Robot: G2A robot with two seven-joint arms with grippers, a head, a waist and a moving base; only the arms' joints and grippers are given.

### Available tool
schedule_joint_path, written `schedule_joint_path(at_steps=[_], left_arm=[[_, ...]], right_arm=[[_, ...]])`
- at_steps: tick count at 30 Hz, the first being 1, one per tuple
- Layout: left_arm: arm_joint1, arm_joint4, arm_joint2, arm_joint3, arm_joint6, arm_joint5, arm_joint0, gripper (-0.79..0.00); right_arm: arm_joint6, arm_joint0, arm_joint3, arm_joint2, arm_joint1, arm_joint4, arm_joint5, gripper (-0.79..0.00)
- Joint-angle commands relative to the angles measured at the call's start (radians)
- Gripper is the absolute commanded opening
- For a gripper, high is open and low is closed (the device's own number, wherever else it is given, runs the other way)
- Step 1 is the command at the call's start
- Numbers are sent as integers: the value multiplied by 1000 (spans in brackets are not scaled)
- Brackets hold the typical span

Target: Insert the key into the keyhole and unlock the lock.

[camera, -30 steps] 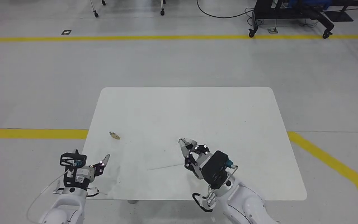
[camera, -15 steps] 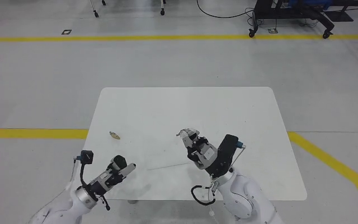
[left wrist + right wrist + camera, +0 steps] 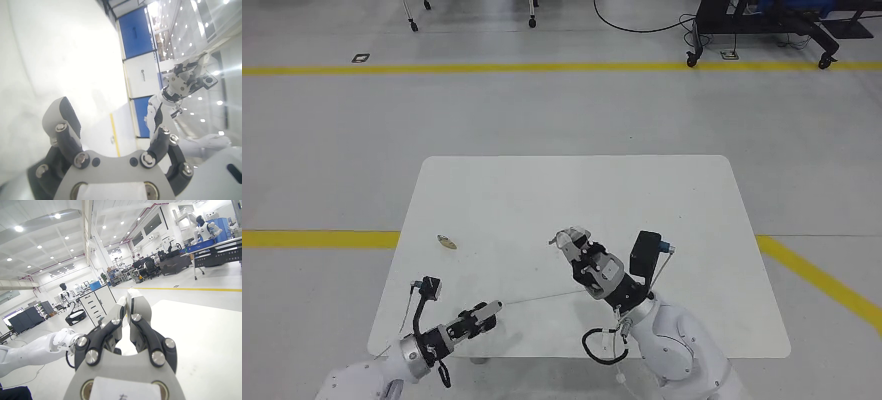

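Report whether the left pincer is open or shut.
Open. In the left wrist view the left pincer has its jaws spread wide apart, with nothing held between them.

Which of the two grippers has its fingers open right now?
The left gripper: its fingers stand wide apart with nothing between them. The right gripper differs, its two fingers pressed together at the tips.

A white table point(image 3: 672, 200) bears one small tan object point(image 3: 446, 241) (near its left edge).
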Motion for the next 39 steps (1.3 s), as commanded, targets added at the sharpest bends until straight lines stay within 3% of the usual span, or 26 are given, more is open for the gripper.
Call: schedule_joint_path(at_steps=[1, 7, 15, 18, 20, 25, 29, 39], left_arm=[[3, -296, -7, 41, -158, 63, -42, 0], [0, -387, 25, 84, -228, 48, -132, 0], [-6, -328, 75, 103, -149, -40, -189, -31], [-7, -322, 76, 97, -125, -81, -187, -200], [-7, -314, 73, 94, -113, -103, -181, -388], [-5, -320, 65, 89, -103, -122, -172, -499], [-4, -312, 56, 84, -88, -143, -165, -653], [-2, -253, 53, 69, -30, -196, -146, -785]], right_arm=[[67, 8, 14, -29, -4, 123, 11, -785], [227, 93, 69, -107, -20, 219, 151, -785], [274, 136, 113, -183, -38, 351, 155, -785], [299, 147, 125, -183, -40, 380, 162, -785], [312, 149, 129, -183, -40, 391, 169, -785], [349, 152, 138, -183, -40, 392, 210, -785], [363, 157, 140, -182, -40, 401, 218, -785], [391, 161, 144, -176, -40, 424, 217, -785]])
